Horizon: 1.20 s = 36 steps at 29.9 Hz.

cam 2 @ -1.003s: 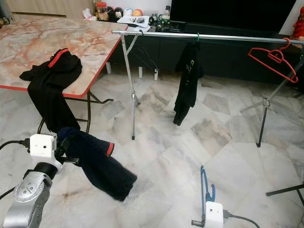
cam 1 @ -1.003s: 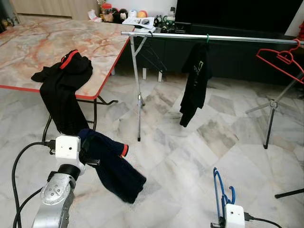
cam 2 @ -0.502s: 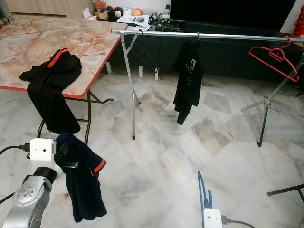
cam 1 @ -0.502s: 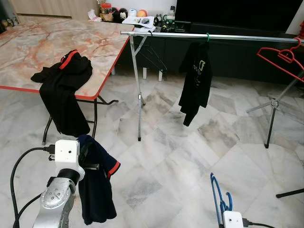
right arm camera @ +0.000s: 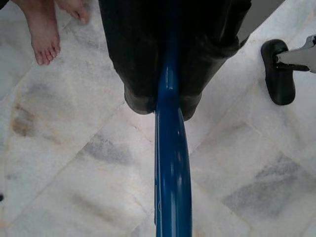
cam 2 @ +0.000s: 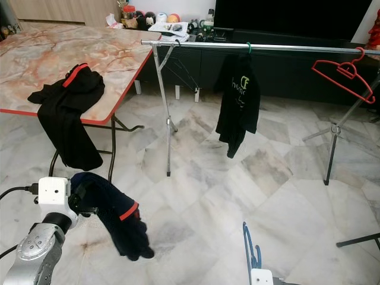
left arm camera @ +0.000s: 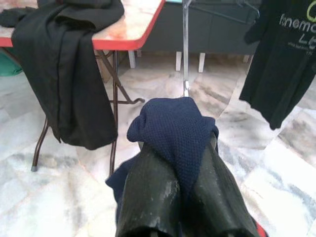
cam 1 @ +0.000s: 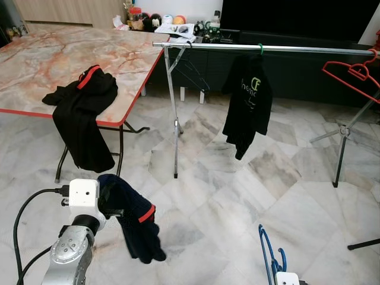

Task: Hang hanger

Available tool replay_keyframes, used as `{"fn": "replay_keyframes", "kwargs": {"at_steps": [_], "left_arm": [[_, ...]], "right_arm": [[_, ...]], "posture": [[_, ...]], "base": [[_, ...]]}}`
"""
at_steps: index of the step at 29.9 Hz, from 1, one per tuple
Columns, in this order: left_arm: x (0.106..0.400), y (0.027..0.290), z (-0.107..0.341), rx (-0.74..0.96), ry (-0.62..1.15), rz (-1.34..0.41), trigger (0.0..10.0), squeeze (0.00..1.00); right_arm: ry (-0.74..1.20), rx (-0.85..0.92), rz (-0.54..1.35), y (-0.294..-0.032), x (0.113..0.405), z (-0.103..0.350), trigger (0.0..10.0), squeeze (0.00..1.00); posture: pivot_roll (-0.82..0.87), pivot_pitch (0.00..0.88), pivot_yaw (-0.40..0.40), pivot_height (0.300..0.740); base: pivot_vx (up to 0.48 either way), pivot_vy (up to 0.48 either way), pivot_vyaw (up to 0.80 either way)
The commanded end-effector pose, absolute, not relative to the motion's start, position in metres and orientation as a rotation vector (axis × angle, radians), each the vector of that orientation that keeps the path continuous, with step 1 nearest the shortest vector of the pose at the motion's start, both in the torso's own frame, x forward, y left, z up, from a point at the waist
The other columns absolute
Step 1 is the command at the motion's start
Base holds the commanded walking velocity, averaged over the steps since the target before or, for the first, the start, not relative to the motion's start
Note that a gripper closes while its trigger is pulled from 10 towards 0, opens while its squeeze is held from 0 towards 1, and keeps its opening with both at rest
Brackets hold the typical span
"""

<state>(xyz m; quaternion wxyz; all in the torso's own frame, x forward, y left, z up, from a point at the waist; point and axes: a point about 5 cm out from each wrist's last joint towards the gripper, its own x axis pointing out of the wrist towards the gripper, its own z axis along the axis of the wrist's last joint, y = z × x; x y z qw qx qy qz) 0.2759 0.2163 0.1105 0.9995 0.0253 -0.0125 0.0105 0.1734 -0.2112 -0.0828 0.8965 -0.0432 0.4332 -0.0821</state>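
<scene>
My right gripper is shut on a blue hanger, held low over the marble floor at the near right; the hanger runs out from between the two black fingers. On the near left, my left gripper is shut on a navy garment with red trim that drapes over its fingers. Farther off spans a silver clothes rail. It carries a black T-shirt on a green hanger, an empty dark hanger at its left end, and a red hanger at its right.
A marble-topped table with a red edge stands on the left, a black garment hanging over its side. The rack's legs and a tripod stand rise from the floor. A person's bare foot and a black wheel of my base are close to the right gripper.
The navy garment has swung: out to the right, then straight down, now slightly right again. The blue hanger sits lower in the eye views. The hung black T-shirt has turned.
</scene>
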Motion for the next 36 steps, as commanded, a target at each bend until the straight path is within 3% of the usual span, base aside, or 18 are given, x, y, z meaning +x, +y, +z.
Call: {"fn": "replay_keyframes", "kwargs": {"at_steps": [1, 36], "left_arm": [[0.2775, 0.2214, 0.1197, 0.06, -0.056, 0.038, 10.0, 0.0], [0.277, 0.2302, 0.1241, 0.073, -0.047, 0.056, 10.0, 0.0]], "right_arm": [[0.915, -0.075, -0.159, -0.2053, 0.1699, -0.0856, 10.0, 0.0], [0.935, -0.079, -0.132, -0.198, 0.1685, -0.0879, 10.0, 0.0]], "posture": [[0.02, 0.052, 0.031, 0.74], [0.04, 0.091, 0.021, 0.74]], "base": [[0.0, 0.48, 0.0], [0.0, 0.477, 0.0]]}}
